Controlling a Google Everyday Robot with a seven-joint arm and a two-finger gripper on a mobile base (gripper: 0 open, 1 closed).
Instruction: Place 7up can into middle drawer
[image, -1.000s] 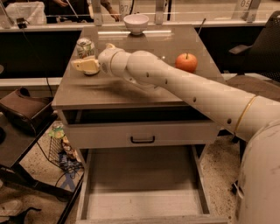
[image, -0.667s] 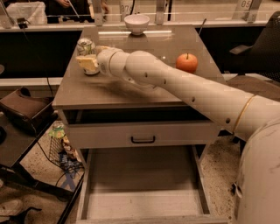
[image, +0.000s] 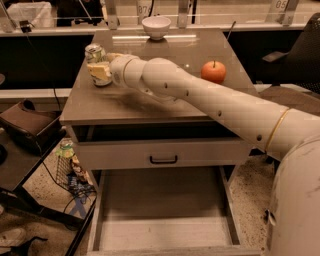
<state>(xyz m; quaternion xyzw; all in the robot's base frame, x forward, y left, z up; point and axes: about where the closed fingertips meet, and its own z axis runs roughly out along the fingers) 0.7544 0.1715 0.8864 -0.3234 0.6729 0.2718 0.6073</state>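
My gripper (image: 100, 71) is sitting at the ten o'clock corner of the table top (image: 165, 107), closed around the 7up can (image: 94, 51), which is standing upright there. I am clamping the can. An apple (image: 213, 72) is resting toward three o'clock from me and a white bowl (image: 156, 27) toward one o'clock. At six o'clock, below a closed drawer front (image: 163, 152), the middle drawer (image: 160, 200) is standing pulled out, its floor bare.
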